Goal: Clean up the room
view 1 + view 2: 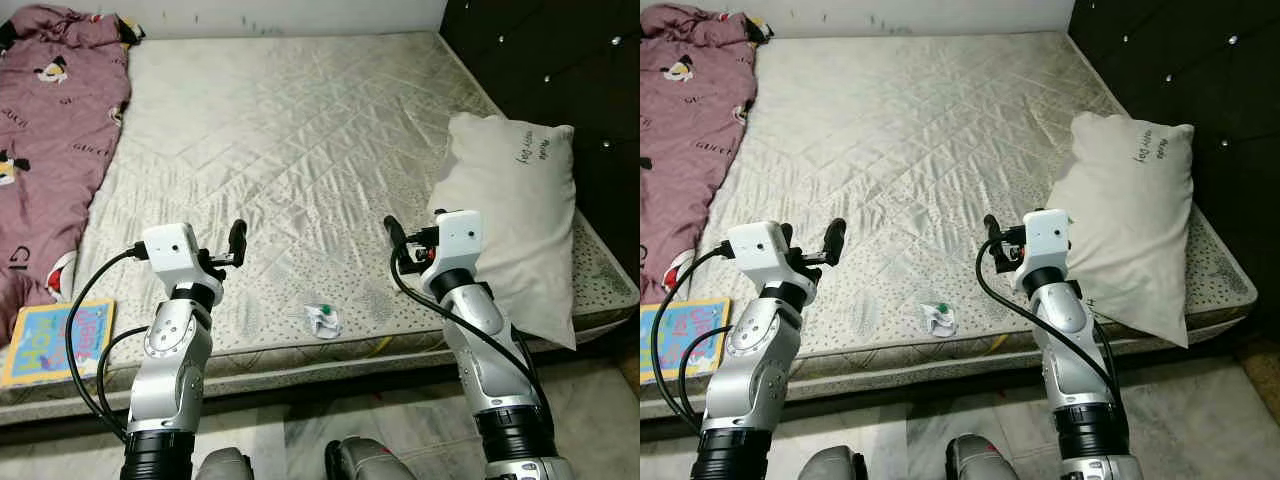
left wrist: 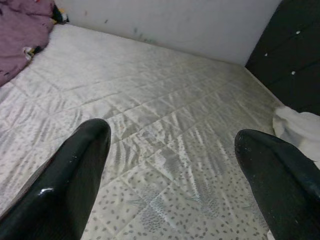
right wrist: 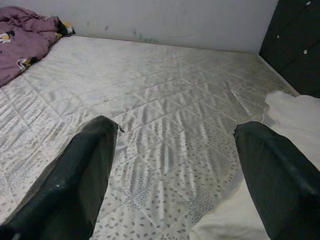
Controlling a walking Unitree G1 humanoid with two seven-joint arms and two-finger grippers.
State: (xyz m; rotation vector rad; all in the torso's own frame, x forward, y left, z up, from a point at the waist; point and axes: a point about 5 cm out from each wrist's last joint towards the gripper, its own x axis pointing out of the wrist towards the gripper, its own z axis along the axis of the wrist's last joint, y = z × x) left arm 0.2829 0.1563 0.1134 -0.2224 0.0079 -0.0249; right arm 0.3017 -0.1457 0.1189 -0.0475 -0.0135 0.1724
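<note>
Standing at the near edge of the bed, the robot holds both arms raised over the mattress [image 1: 300, 150]. At the very bottom of the head views, two grey rounded shapes are cut off and hard to identify. The left gripper [image 2: 172, 165] hangs above the near edge toward the left corner, its two black fingers [image 2: 75, 175] spread wide with nothing between them. The right gripper [image 3: 175, 165] hovers above the near edge toward the right, fingers equally wide apart and empty, just beside the pillow [image 1: 520, 210].

Between the two arms, close to the near edge, lies a small crumpled wrapper [image 1: 322, 319], whitish with a green spot; what it is cannot be told. At the near left corner a colourful book [image 1: 55, 340] lies flat, partly cut off by the frame edge and crossed by the left arm's black cable.

The pillow lies tilted along the right edge, its lower end hanging over the near right corner; small dark writing on its upper part is too small to read. A pink blanket [image 1: 50, 130] with cartoon prints runs along the left edge up to the far left corner, its left part cut off. A dark tufted headboard [image 1: 560, 60] rises beyond the right edge, and a pale wall [image 2: 175, 25] closes the far edge.
</note>
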